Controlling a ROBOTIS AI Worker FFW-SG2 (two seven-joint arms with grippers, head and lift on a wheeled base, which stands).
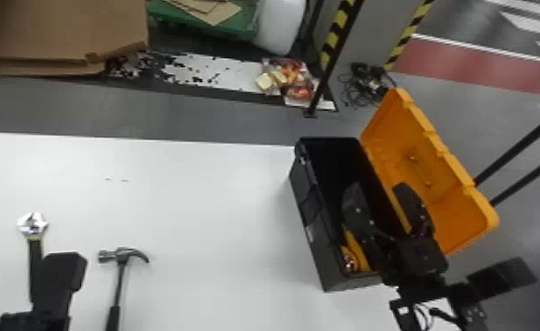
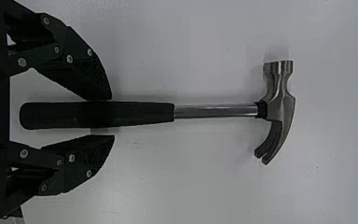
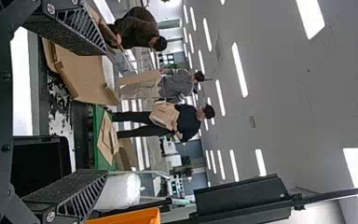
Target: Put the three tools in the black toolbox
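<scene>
Cardboard (image 1: 61, 31) beyond table (image 1: 216, 198), right gripper (image 1: 379, 189) over toolbox (image 1: 326, 255)

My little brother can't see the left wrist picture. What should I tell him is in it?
A claw hammer with a black grip and a shiny metal head lies on a pale table. The robot's left gripper is open, with one black finger on each side of the grip.

The robot's right hand (image 1: 379, 189) is black, with rounded fingers (image 1: 356, 211) dotted by small pale screws, and thin dark cables (image 1: 422, 314) loop at the wrist. In the right wrist view, ribbed sides back grainy flat pads (image 3: 67, 186); in the left wrist view, silvery round screws (image 2: 70, 59) stud black linkages (image 2: 39, 63).
</scene>
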